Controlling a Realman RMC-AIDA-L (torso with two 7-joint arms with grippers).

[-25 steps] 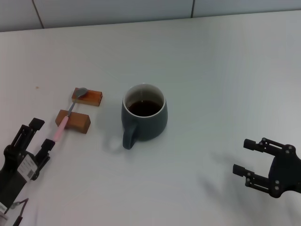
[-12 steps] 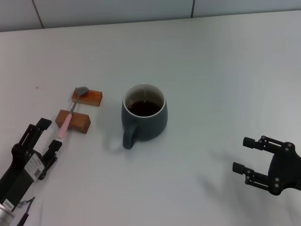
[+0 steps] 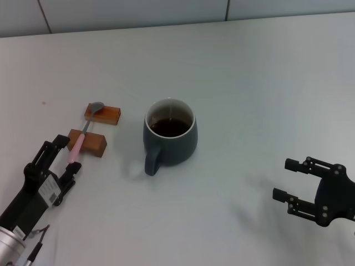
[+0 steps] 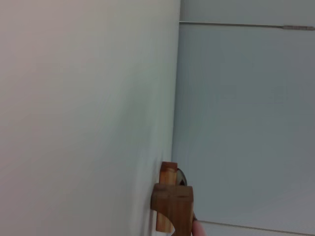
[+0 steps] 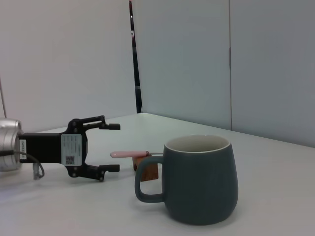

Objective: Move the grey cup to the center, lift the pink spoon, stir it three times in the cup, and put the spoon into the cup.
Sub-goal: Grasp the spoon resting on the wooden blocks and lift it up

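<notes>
Pink spoon (image 3: 75,146), slim and short, lies bridged across two orange-brown blocks (image 3: 87,143) on the white surface (image 3: 249,94), its grey bowl on the far block and its pale handle jutting past the near one toward the robot; that free end, raised off the surface, looks like the place to pinch it. It should be light and stiff, though the smooth narrow handle could slip or twist in a loose grip, so a square hold across the handle seems wise. Just to the right of the blocks sits the grey cup (image 3: 170,133), roughly mid-surface, handle toward the robot, with dark liquid inside; it is likely heavy, hard and breakable, and quick moves could slop the drink. Left tool (image 3: 62,158) is wide open and empty, its fingers flanking the tip of the handle without touching it that I can tell. Compared with a second ago it has advanced up toward the spoon, while spoon, blocks and cup have stayed put. Right tool (image 3: 291,184) waits open and empty, low on the right, well apart from the cup, barely shifted.
</notes>
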